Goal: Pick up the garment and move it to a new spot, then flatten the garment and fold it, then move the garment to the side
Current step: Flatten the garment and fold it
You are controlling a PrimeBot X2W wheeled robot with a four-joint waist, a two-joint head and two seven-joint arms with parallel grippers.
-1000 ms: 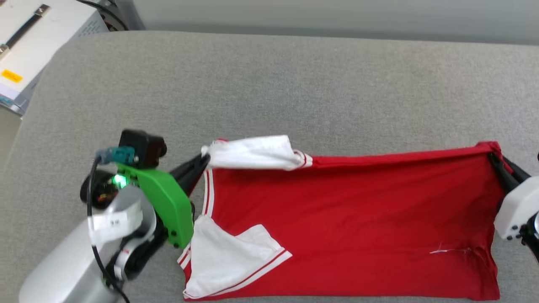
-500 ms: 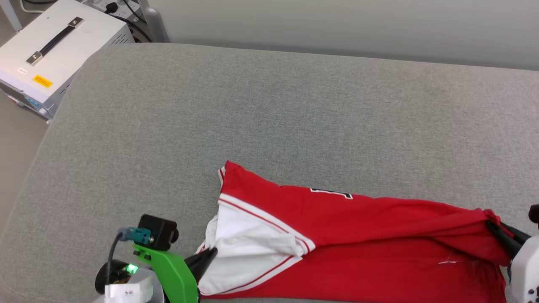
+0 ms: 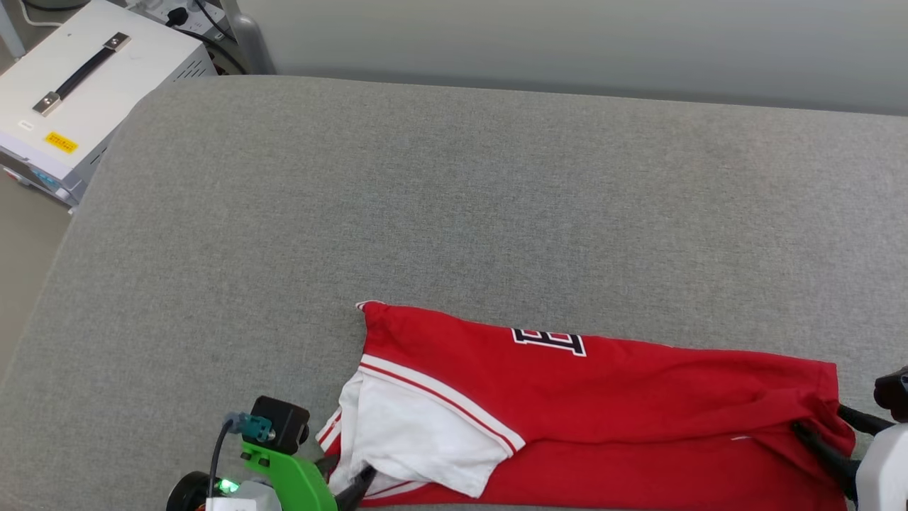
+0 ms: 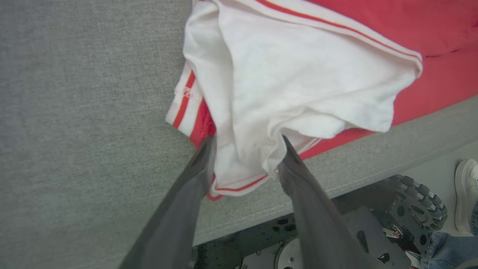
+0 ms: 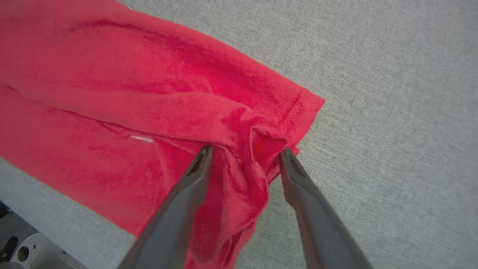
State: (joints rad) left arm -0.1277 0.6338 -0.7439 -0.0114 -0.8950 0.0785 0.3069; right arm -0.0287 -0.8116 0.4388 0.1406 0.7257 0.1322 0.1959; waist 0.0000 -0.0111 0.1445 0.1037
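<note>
The garment (image 3: 603, 411), red with a white sleeve (image 3: 418, 440), lies doubled lengthwise along the near edge of the grey cushion (image 3: 454, 199). Part of the black number (image 3: 550, 341) shows on its far layer. My left gripper (image 3: 347, 474) is at the sleeve end; in the left wrist view its fingers are spread open, with the white sleeve cloth (image 4: 298, 74) bunched loosely between the left gripper (image 4: 246, 144) tips. My right gripper (image 3: 819, 419) is at the hem corner, also open, the red hem fold (image 5: 261, 138) lying between the right gripper (image 5: 245, 149) tips.
A white case with a black handle (image 3: 92, 78) stands off the cushion's far left corner. The cushion's front edge (image 4: 336, 186) runs just under the garment. Below it are my wheeled base (image 4: 410, 209) and a person's white shoe (image 4: 466, 186).
The camera has shifted. Both grippers carried the held edge over towards the near side, doubling the garment, and have opened from shut. The number now shows on top.
</note>
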